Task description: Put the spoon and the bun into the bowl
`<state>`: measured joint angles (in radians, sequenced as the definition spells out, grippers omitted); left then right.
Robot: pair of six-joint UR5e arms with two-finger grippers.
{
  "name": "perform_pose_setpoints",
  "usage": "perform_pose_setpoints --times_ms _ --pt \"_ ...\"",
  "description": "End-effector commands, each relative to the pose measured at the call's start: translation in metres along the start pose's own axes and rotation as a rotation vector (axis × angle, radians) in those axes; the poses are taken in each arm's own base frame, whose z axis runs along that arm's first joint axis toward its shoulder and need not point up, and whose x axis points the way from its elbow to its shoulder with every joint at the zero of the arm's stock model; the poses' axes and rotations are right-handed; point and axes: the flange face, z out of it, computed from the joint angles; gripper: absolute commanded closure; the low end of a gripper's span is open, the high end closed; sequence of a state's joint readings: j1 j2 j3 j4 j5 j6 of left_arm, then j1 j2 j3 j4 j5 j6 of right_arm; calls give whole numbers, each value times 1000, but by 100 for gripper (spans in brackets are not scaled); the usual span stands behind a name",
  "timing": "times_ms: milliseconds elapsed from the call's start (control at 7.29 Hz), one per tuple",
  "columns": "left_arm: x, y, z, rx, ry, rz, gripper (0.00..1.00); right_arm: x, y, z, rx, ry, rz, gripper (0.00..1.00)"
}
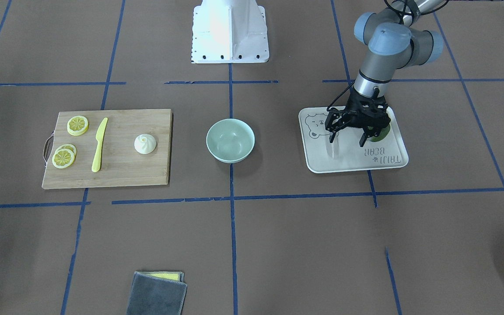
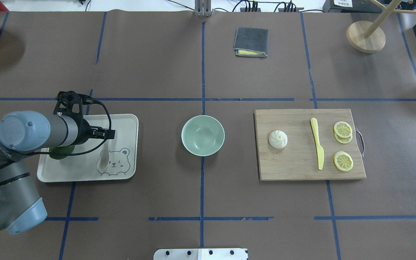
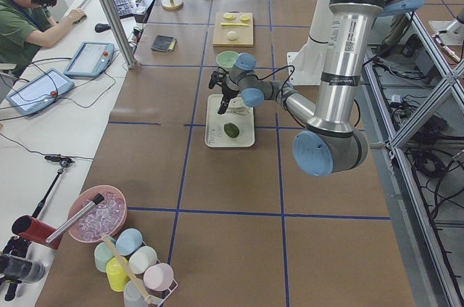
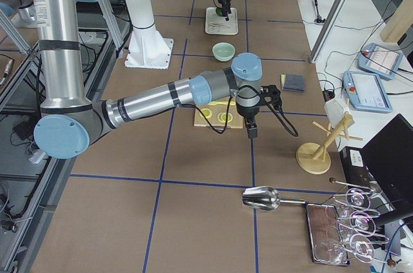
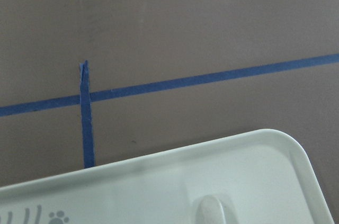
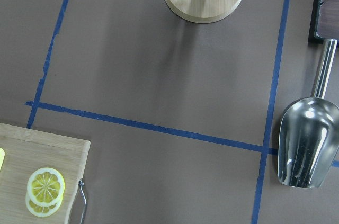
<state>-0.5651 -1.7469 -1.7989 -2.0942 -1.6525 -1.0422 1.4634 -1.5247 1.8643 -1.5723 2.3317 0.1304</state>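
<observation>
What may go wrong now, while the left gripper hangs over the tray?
The spoon lies flat on the bear tray, seemingly under one finger of the open left gripper rather than between both; descending might press or push it away. The green object beside the gripper could get knocked.

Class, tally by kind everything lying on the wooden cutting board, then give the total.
lemon slices: 3 (two of them overlap)
yellow knife: 1
bun: 1
Total: 5
</observation>
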Motion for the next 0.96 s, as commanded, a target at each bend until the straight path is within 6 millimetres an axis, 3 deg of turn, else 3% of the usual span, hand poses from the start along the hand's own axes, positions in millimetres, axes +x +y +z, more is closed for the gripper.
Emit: perform_pose_setpoints --times_ms 0,275,412,549,686,824 --pt "10 10 15 -14 -9 3 34 0 0 0 0 0 0 0" --pt "15 17 18 -27 -6 9 38 1 0 1 -2 0 1 0" --pt "17 20 18 -30 -4 -8 49 0 -1 0 0 0 0 0" --pt "19 23 19 -35 -1 -21 64 1 0 1 -2 0 1 0" --pt "19 23 18 -35 -1 -23 94 0 -1 0 0 0 0 0" --pt "18 22 18 -33 -2 -25 100 0 -1 0 1 0 -1 0"
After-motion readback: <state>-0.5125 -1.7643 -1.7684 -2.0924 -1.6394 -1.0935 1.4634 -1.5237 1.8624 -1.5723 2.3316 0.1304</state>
